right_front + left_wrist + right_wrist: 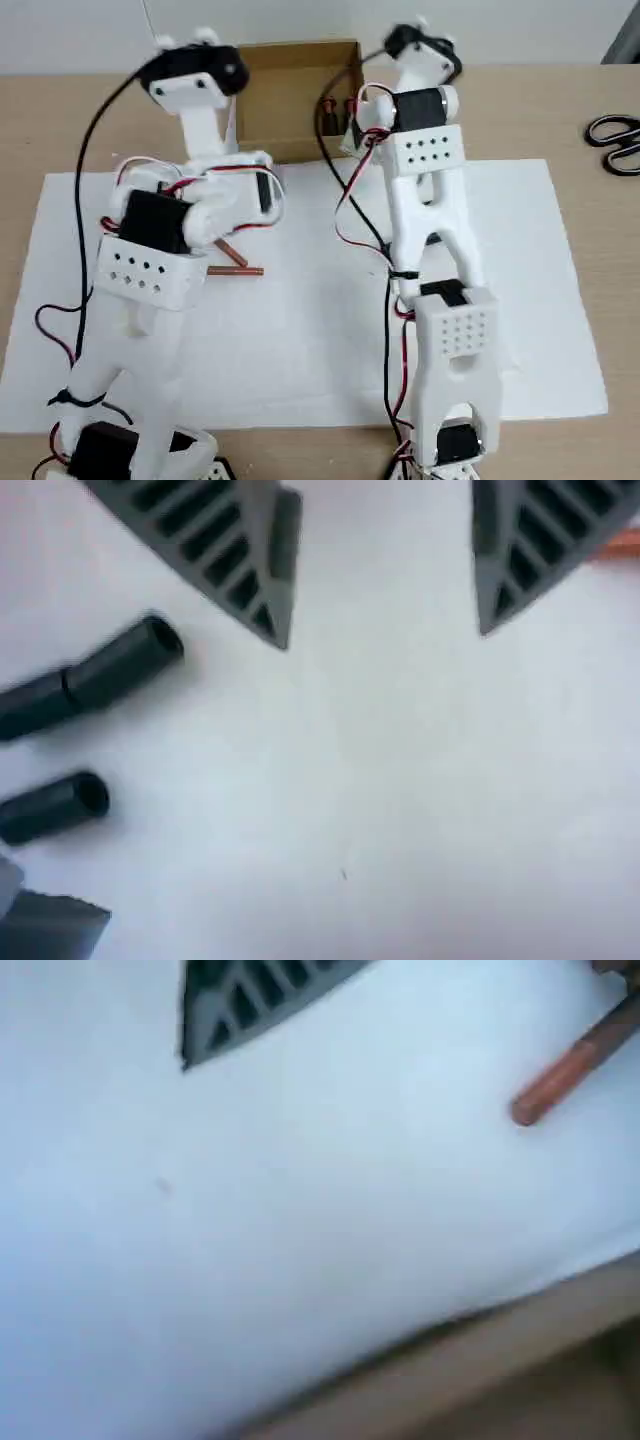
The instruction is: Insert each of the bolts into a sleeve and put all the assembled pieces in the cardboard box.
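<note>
In the high view, a white paper sheet (pixel 320 360) is spread over the pale wooden worktop (pixel 60 120), and an open brown cardboard box (pixel 290 90) stands at the sheet's far edge, between the two arms. Two copper-coloured metal bolts (pixel 236 270) lie on the sheet just beside the lowered head of the left arm, well apart from the box. A pair of black-handled scissors (pixel 615 140) rests on the worktop off to the right.

What is hidden from above is given by the left wrist view. The left pincer (pixel 382 635) is held wide apart over bare paper with nothing between its ribbed dark grey fingers (pixel 230 550). A black tubular sleeve (pixel 125 663) and a second black sleeve (pixel 55 805) lie near each other on the sheet, both without a bolt. An orange streak of bolt (pixel 622 543) is caught at the edge behind one finger.

The right pincer (pixel 355 125) is placed close to the box's near corner. In the right wrist view a single ribbed finger (pixel 250 1000) is shown, so it cannot be told whether that pincer is apart or together. One copper-coloured bolt end (pixel 575 1065) is seen on the sheet near its brown border.
</note>
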